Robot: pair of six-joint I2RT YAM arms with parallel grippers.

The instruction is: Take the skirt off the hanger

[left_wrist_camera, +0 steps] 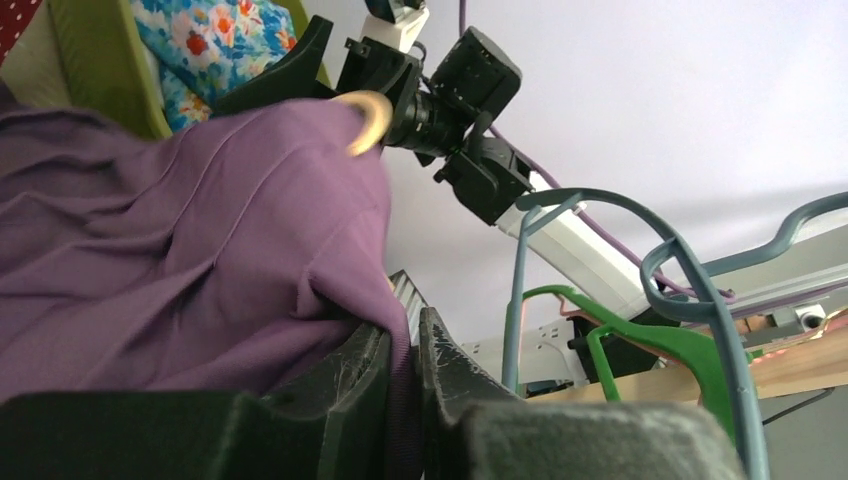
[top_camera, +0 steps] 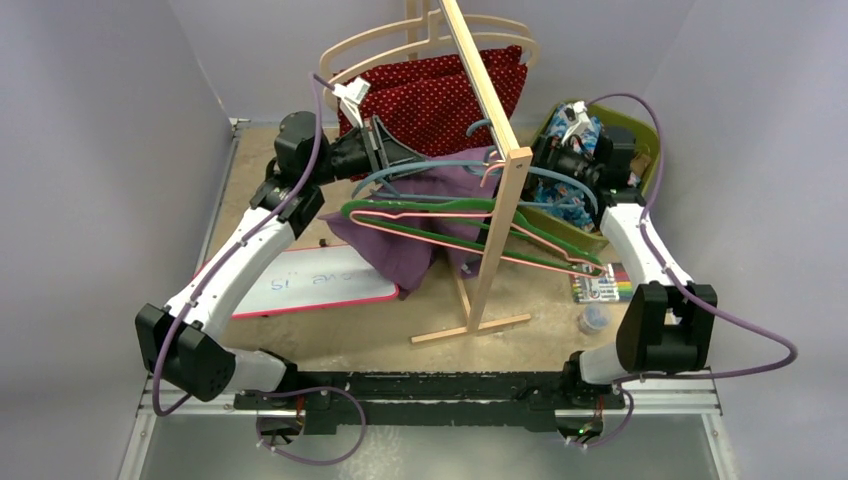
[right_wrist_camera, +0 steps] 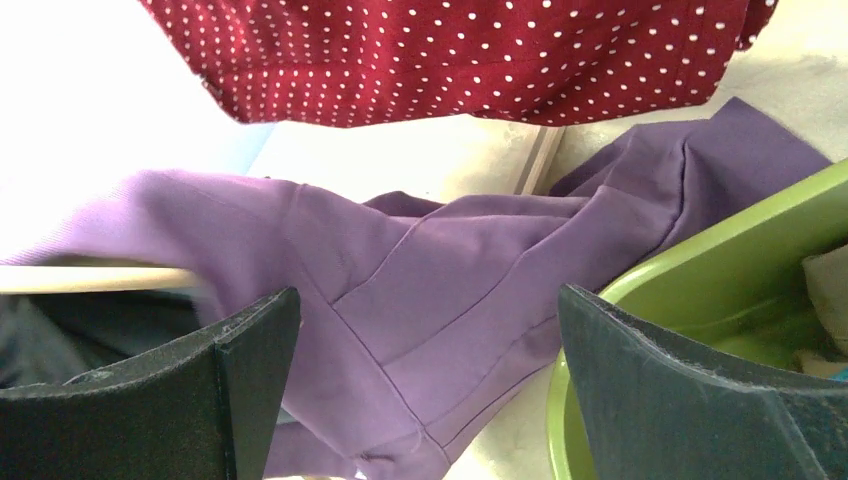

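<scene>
The purple skirt point(top_camera: 400, 240) hangs bunched at the middle of the wooden rack point(top_camera: 500, 225). My left gripper point(top_camera: 425, 157) reaches in from the left and is shut on a fold of the skirt point(left_wrist_camera: 180, 250); the cloth is pinched between the fingers of the left gripper point(left_wrist_camera: 405, 320). A pale wooden hanger tip point(left_wrist_camera: 365, 120) pokes out of the cloth above. My right gripper point(right_wrist_camera: 428, 300) stands wide open facing the skirt point(right_wrist_camera: 450, 260), nothing between its fingers. A wooden bar point(right_wrist_camera: 90, 278) runs into the cloth at its left. The right gripper point(top_camera: 545, 160) sits just right of the rack post.
A red polka-dot garment point(top_camera: 440, 95) hangs on wooden hangers behind. Green point(top_camera: 410, 208), pink and blue-grey hangers point(top_camera: 430, 168) crowd the rack. A green bin point(top_camera: 645, 130) with floral cloth stands at the right. A whiteboard point(top_camera: 310, 285), markers point(top_camera: 600, 285) and a small cup point(top_camera: 593, 320) lie on the table.
</scene>
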